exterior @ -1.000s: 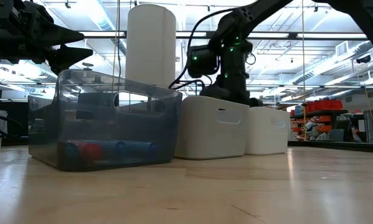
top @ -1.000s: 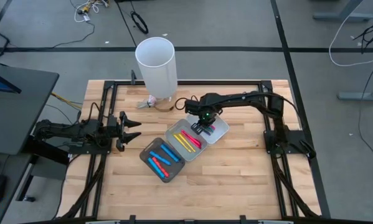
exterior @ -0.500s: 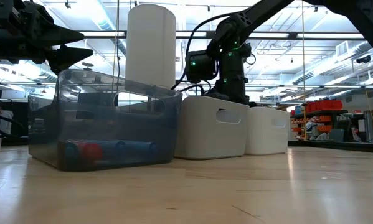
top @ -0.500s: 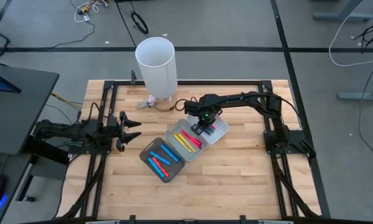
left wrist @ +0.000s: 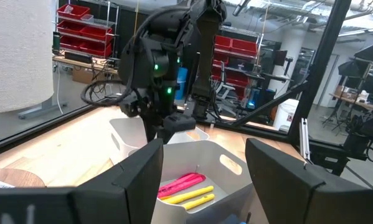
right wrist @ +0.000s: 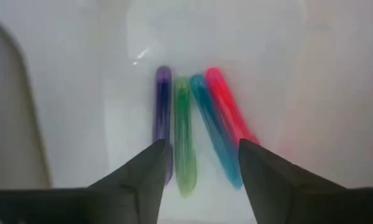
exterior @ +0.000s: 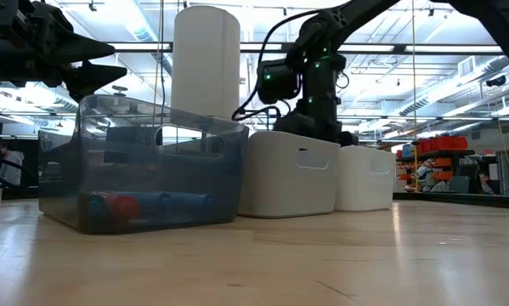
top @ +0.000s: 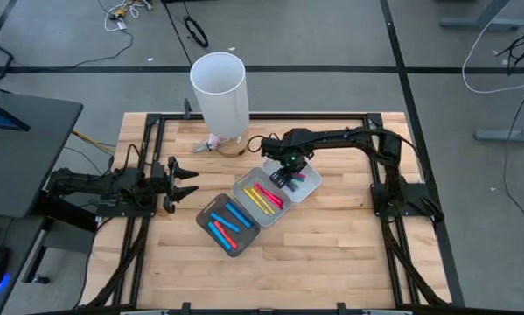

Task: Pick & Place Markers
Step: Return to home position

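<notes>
My right gripper [top: 282, 183] hides much of the white bin [top: 311, 185] from above. It hangs spread, empty, over that bin's markers [right wrist: 183, 130]. The left gripper [top: 192, 179] is spread too.

The table top [top: 331, 236] is light planked wood, smooth with a low sheen (the low view shows soft reflections on it). The frame [top: 170, 115] on it looks like matt black metal. The smoky bin [exterior: 144, 170] is glossy translucent plastic. The white bins [exterior: 288, 174] are opaque plastic with a satin finish. The markers [right wrist: 183, 130] are smooth coloured plastic. The tall cylinder [exterior: 205, 59] is matt white.
</notes>
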`<move>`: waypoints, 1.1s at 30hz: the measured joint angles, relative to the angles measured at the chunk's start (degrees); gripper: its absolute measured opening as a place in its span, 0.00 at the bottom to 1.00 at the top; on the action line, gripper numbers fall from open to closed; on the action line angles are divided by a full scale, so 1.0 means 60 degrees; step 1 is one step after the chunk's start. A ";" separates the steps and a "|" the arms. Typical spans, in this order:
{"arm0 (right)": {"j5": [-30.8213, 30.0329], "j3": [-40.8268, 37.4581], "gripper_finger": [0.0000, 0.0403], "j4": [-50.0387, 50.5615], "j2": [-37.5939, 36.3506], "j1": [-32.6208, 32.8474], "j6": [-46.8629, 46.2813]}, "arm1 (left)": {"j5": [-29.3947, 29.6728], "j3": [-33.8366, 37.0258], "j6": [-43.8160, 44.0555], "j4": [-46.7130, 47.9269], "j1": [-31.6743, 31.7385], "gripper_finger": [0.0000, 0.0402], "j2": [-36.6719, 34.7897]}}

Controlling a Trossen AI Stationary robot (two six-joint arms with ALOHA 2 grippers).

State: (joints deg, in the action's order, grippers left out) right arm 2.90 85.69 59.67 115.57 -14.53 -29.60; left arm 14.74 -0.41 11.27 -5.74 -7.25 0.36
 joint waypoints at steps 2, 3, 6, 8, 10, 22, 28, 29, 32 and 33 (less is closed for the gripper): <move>0.0154 0.0000 0.50 0.0149 -0.0212 -0.0017 0.0015 | 0.0000 -0.0001 0.0002 0.0000 0.0000 0.58 -0.0002; 0.0186 0.0000 0.51 0.0205 -0.0349 -0.0024 -0.0002 | 0.0000 0.0001 0.0005 0.0001 0.0000 0.58 -0.0001; 0.0196 0.0000 0.51 0.0373 -0.0791 -0.0020 -0.0060 | 0.0000 -0.0001 0.0003 0.0000 0.0000 0.58 -0.0004; 0.0191 0.0000 0.51 0.0442 -0.1131 -0.0018 -0.0153 | 0.0000 0.0001 -0.0001 0.0000 0.0000 0.58 0.0000; 0.0189 0.0000 0.51 0.0420 -0.1461 -0.0016 -0.0212 | 0.0000 0.0001 0.0003 0.0000 0.0000 0.58 0.0000; -0.0804 0.0000 0.51 -0.0860 -0.3190 0.0215 -0.0068 | 0.0000 -0.0002 0.0003 -0.0003 0.0000 0.58 -0.0001; -0.0968 -0.0726 0.51 -0.2611 -0.4056 0.0406 0.0368 | 0.0000 0.0000 0.0002 -0.0002 0.0000 0.58 0.0000; -0.0971 -0.1051 0.51 -0.3045 -0.4224 0.0448 0.0343 | 0.0000 -0.0002 -0.0001 -0.0002 0.0000 0.58 0.0000; -0.0989 -0.2311 0.51 -0.4695 -0.4824 0.0522 0.0316 | 0.0000 -0.0002 0.0000 -0.0003 0.0000 0.58 -0.0003; -0.1028 -0.2741 0.51 -0.5446 -0.5044 0.0536 0.0338 | 0.0000 -0.0002 -0.0001 -0.0002 0.0000 0.58 0.0000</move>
State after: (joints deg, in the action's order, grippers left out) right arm -3.26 69.24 27.00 85.31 -11.32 -27.57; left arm 14.74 -0.42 11.27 -5.75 -7.25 0.36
